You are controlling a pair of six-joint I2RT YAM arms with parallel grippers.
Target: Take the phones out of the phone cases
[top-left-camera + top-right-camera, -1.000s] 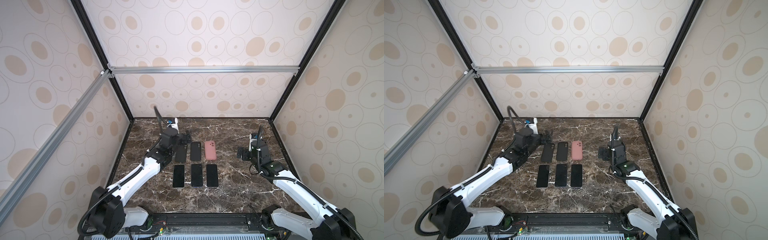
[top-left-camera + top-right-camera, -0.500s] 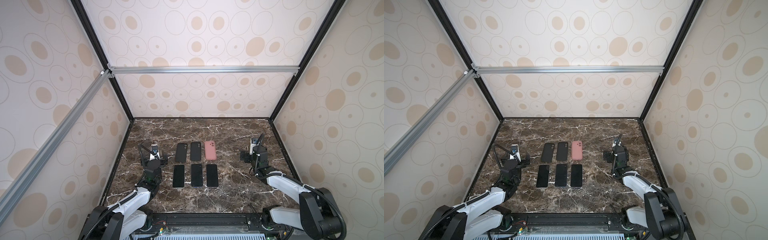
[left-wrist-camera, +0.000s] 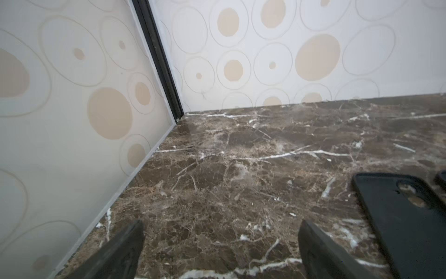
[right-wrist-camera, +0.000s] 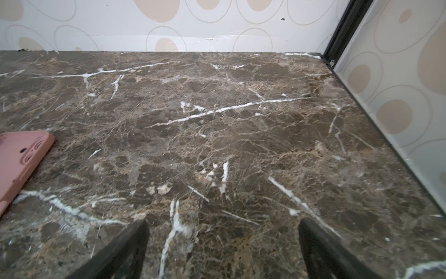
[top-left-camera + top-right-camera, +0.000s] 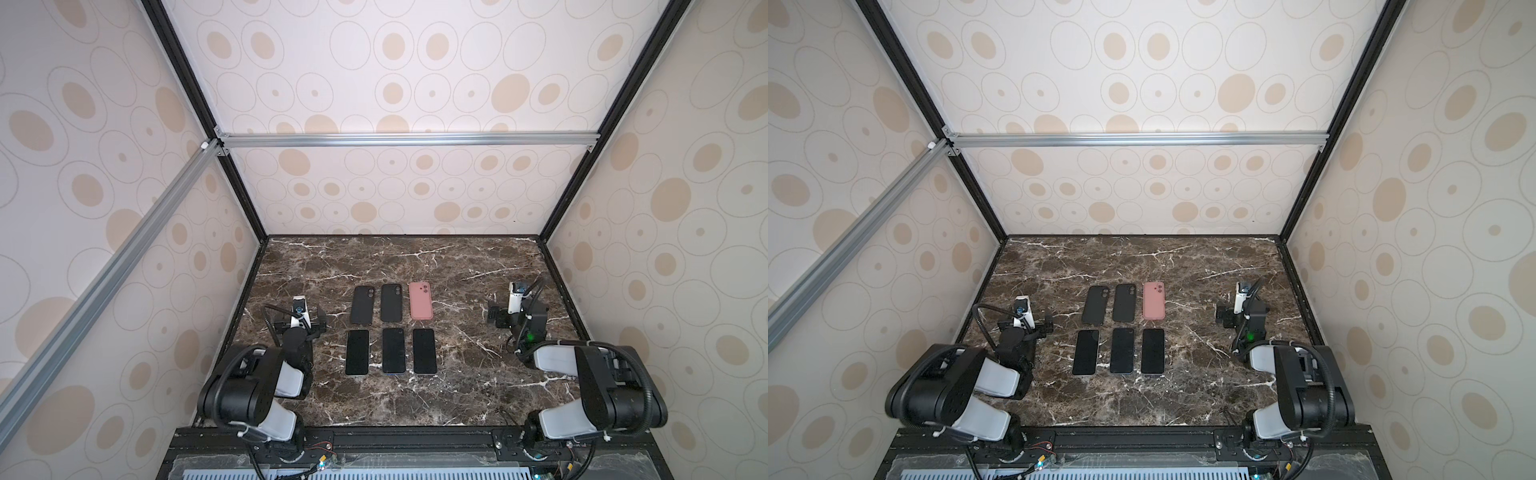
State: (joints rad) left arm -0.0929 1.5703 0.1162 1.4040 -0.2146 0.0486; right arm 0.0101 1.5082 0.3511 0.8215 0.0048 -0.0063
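Note:
Three phone cases lie back up in a far row: a black case (image 5: 361, 305) (image 3: 405, 217), a second black case (image 5: 391, 303) and a pink case (image 5: 420, 301) (image 4: 19, 159). Three bare phones lie screen up in the near row, at left (image 5: 357, 352), middle (image 5: 393, 350) and right (image 5: 424, 351). My left gripper (image 5: 301, 324) (image 3: 220, 224) sits low at the left, open and empty, apart from the left black case. My right gripper (image 5: 515, 318) (image 4: 223, 223) sits low at the right, open and empty, well clear of the pink case.
Everything rests on a dark marble tabletop (image 5: 457, 266). Patterned walls close it in at the back and both sides, with black frame posts (image 3: 166, 79) in the corners. Both arms are folded back near the front rail (image 5: 399, 436).
Both arms have drawn back toward the near edge. The left gripper has left the far-left black case and come down to the left side. Both grippers stayed open.

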